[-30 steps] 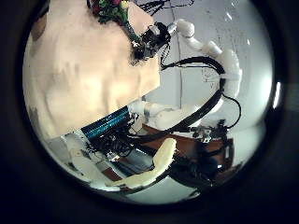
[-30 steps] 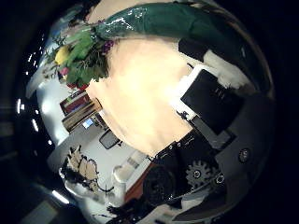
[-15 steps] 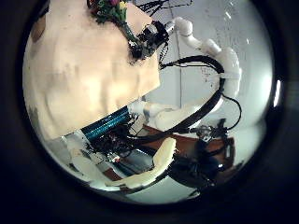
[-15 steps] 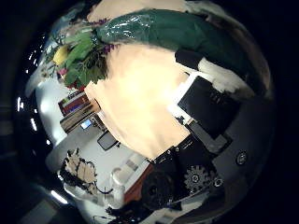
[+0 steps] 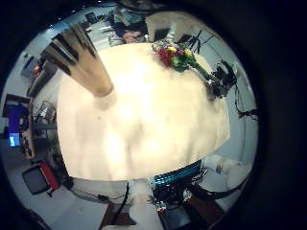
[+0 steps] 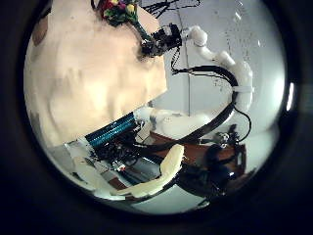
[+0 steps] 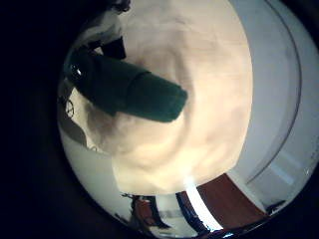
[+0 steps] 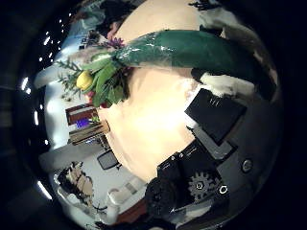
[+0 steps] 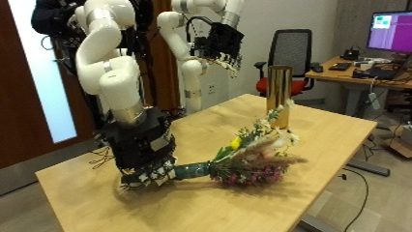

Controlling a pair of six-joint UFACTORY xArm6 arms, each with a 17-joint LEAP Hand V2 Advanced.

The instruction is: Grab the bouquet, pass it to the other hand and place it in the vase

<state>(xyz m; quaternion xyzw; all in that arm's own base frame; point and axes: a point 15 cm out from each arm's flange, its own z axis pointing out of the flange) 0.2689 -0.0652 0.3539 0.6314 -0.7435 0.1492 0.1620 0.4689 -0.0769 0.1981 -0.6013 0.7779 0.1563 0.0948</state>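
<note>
The bouquet [image 9: 257, 155] has yellow, white and purple flowers and a dark green wrapped stem, and lies low over the wooden table [image 9: 329, 130]. My right hand [image 9: 144, 155] sits at the stem end with its fingers curled round the wrap. In the right palm views the green stem [image 7: 130, 90] is close to the palm, with the flowers [image 8: 96, 77] beyond it. A tall golden vase [image 9: 279, 95] stands upright at the table's far side, past the flowers. My left hand [image 9: 219, 43] hangs high above the far edge, fingers relaxed and holding nothing. From the left palm I see the vase [image 5: 82, 59] and bouquet [image 5: 176, 56].
An office chair [image 9: 299, 48] and a desk with a monitor [image 9: 391, 31] stand behind the table. Bare tabletop runs on below my right hand. Bare tabletop lies between the bouquet and the vase.
The green stem has come slightly in from the top edge of the right thumb side view. From the left palm, the right arm and bouquet have shifted slightly.
</note>
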